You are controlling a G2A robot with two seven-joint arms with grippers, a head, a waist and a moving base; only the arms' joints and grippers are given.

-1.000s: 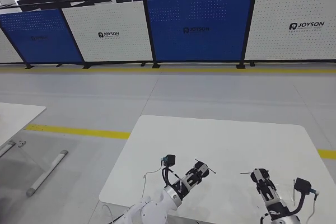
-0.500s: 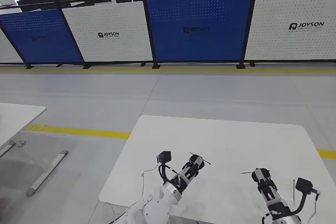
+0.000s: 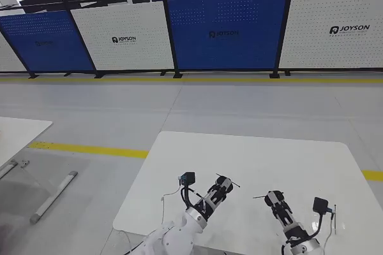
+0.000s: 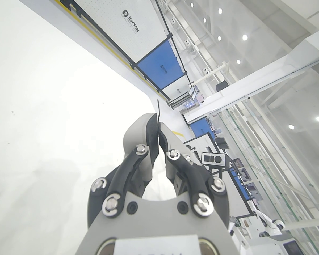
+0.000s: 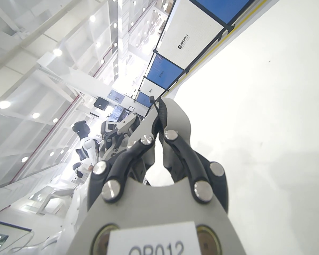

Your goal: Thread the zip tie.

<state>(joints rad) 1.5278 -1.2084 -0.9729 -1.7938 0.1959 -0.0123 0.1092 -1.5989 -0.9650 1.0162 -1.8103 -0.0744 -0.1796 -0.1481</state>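
Black and thin, the zip tie (image 4: 158, 108) is held over the worktop (image 3: 255, 159), with the left tool (image 4: 158, 130) and the right tool (image 5: 156, 110) each squeezed closed on a separate piece, so its bendy tip may wobble and miss its tiny hole.

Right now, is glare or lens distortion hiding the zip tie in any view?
Left wrist view: ceiling lamps glare and straight beams bow, but the zip tie shows dark, sticking out of the left gripper. Right wrist view: bright ceiling lamps behind the right gripper, table evenly lit. Top view: even light, no glare.
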